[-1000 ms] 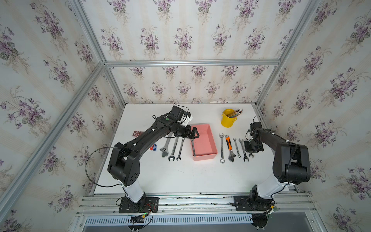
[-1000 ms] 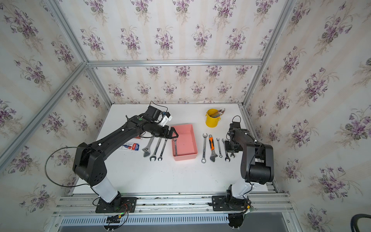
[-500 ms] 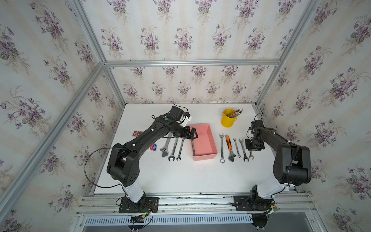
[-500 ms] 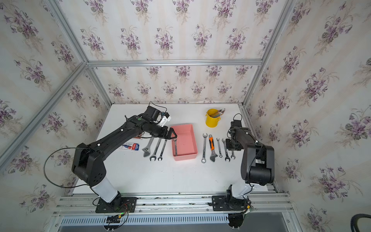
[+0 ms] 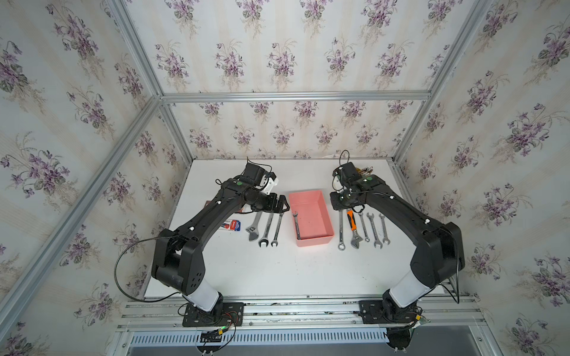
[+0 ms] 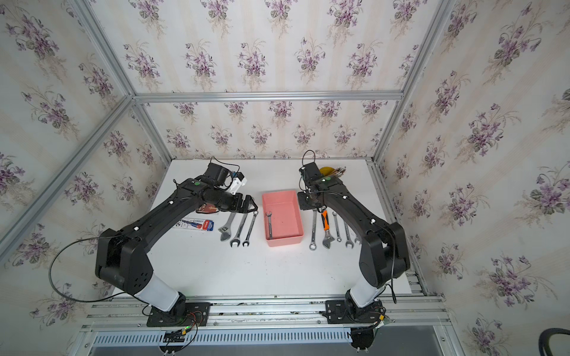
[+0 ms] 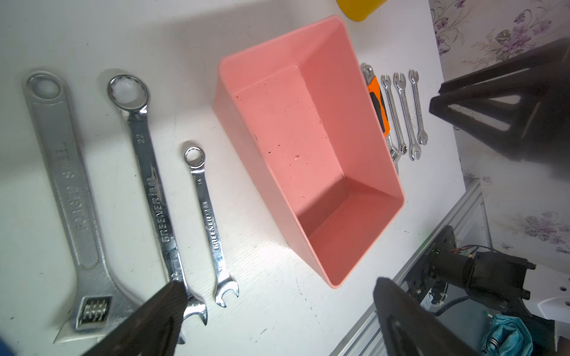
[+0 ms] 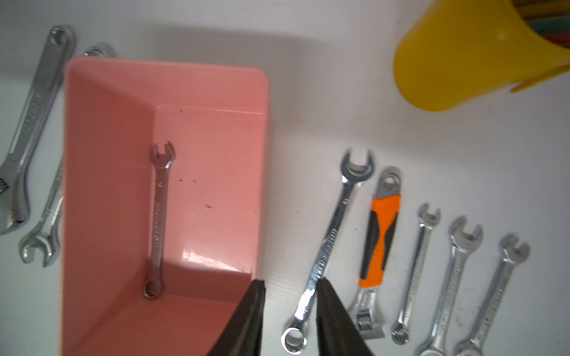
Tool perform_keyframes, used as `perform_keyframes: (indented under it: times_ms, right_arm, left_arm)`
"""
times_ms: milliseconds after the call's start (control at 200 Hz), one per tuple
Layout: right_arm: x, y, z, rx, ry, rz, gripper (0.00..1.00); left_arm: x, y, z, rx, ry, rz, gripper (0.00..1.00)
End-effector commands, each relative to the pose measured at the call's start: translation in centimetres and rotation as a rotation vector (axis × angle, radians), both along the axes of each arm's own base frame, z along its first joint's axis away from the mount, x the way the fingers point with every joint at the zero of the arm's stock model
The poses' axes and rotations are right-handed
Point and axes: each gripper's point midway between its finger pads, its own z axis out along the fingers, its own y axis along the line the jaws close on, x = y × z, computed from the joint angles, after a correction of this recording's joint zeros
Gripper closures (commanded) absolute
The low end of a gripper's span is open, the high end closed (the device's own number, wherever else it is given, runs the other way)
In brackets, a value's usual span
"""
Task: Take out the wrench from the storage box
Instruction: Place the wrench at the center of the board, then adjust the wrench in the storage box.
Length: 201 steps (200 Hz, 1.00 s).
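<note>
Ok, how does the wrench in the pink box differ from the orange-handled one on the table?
The wrench lies inside the storage box; the orange-handled wrench lies outside on the table. The wrench is slim bare steel; the orange-handled wrench has an orange and black grip. The wrench has an open end and a ring end; the orange-handled wrench has an adjustable jaw. Both lie flat, roughly parallel.

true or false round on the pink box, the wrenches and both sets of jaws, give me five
One wrench lies inside the storage box. True.
The left gripper has its jaws shut on a wrench. False: they stand wide open, empty.
The orange-handled wrench lies in the box. False: it lies on the table beside it.
The yellow cup stands outside the box. True.
The right gripper holds the box's wrench. False: its jaws are apart, holding nothing.
</note>
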Motion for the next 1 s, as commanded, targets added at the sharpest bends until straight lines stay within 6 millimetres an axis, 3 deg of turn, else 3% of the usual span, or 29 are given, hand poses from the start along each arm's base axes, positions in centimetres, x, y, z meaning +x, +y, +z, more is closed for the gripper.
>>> perform_keyframes:
  times_ms: [0,70,275,634,999]
  right_arm:
    - [-0.1,3.5,-0.9,0.064,0.036,-0.042,0.66]
    - [-0.3,6.6,-1.7,0.07,0.033,0.001,0.66]
    - [-0.7,11.2,-5.8,0.134,0.07,0.024,0.65]
    - [-1.8,13.2,-9.8,0.164,0.097,0.023,0.64]
    - [-2.1,12.8,-12.8,0.092,0.087,0.035,0.64]
  left_arm:
    - [-0.5,0.7,0.2,0.001,-0.005,-0.014,0.01]
    - [-0.8,1.2,0.0,0.002,-0.001,-0.007,0.01]
    - [-1.6,2.5,-0.5,0.001,0.007,0.008,0.01]
    - [-2.3,3.9,-1.4,-0.01,0.033,0.03,0.01]
    - [-2.5,4.2,-1.9,-0.004,0.047,0.034,0.01]
